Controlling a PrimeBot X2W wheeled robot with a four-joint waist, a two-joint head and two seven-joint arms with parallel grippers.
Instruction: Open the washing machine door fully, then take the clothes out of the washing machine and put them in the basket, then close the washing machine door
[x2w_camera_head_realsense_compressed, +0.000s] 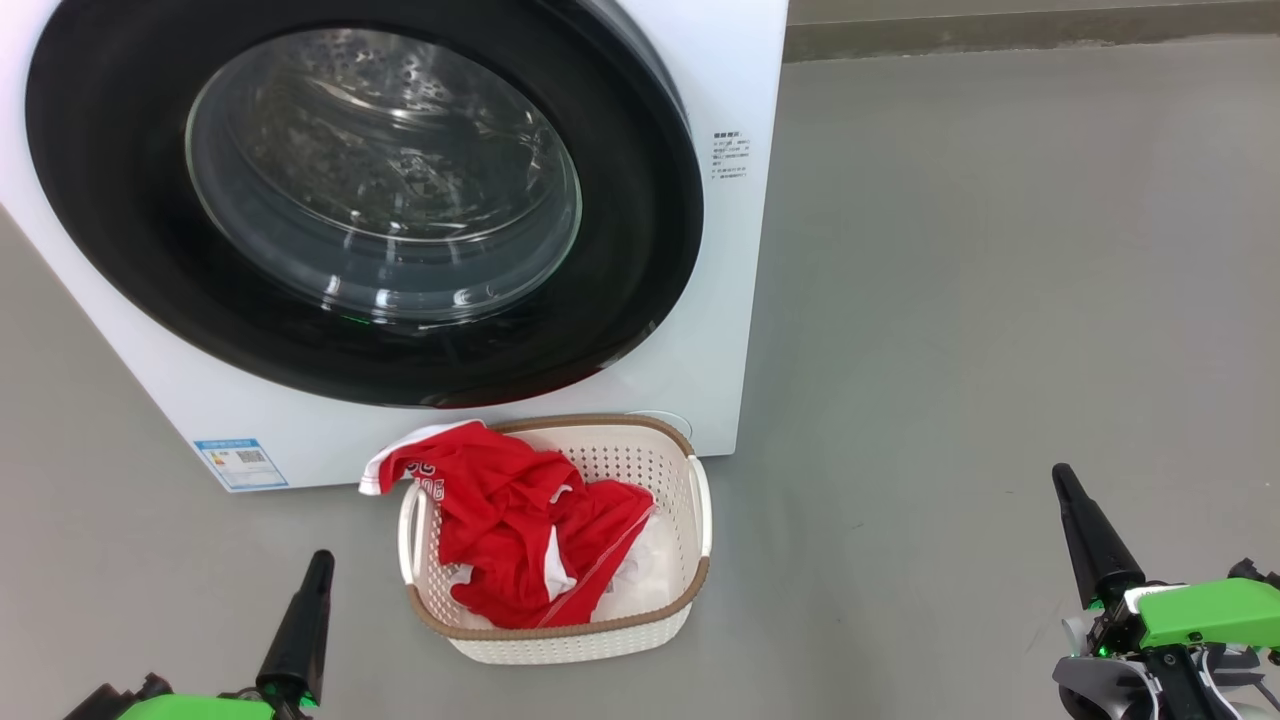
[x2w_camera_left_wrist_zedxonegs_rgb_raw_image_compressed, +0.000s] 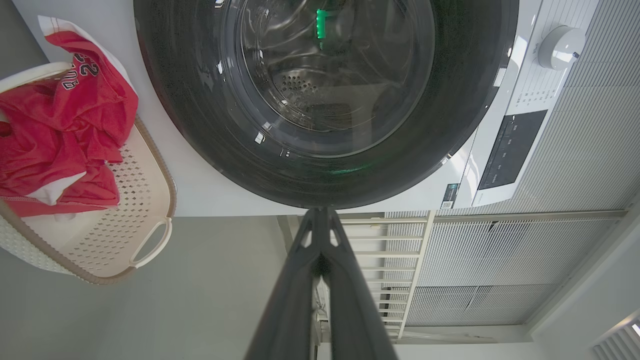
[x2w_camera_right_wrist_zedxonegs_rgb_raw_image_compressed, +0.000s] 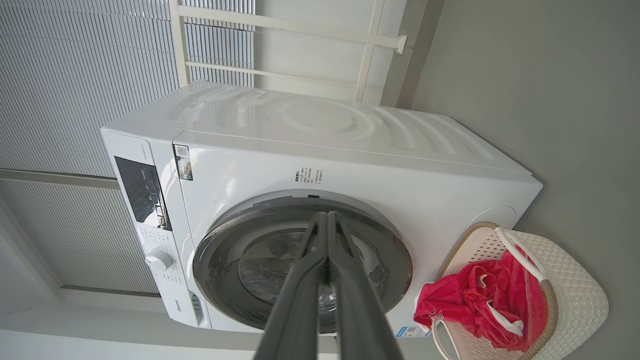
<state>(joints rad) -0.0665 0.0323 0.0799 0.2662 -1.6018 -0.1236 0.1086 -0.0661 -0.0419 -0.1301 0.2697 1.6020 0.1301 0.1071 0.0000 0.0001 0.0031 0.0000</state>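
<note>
Left gripper (x2w_camera_head_realsense_compressed: 322, 558) and right gripper (x2w_camera_head_realsense_compressed: 1062, 476) pressed together, grey floor (x2w_camera_head_realsense_compressed: 1000, 300), basket (x2w_camera_head_realsense_compressed: 575, 650) holding clothes (x2w_camera_head_realsense_compressed: 500, 510) beside washing machine (x2w_camera_head_realsense_compressed: 730, 250), door (x2w_camera_head_realsense_compressed: 100, 200) seemingly shut, arms low, well apart.

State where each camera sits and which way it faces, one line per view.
Head: high up, looking down at door, basket, clothes; left tool, right tool at lower corners.
Left wrist: left arm, facing door; shut fingers rise.
Right wrist: right arm, facing whole washer; shut fingers rise.
Shared: door, basket, clothes.
</note>
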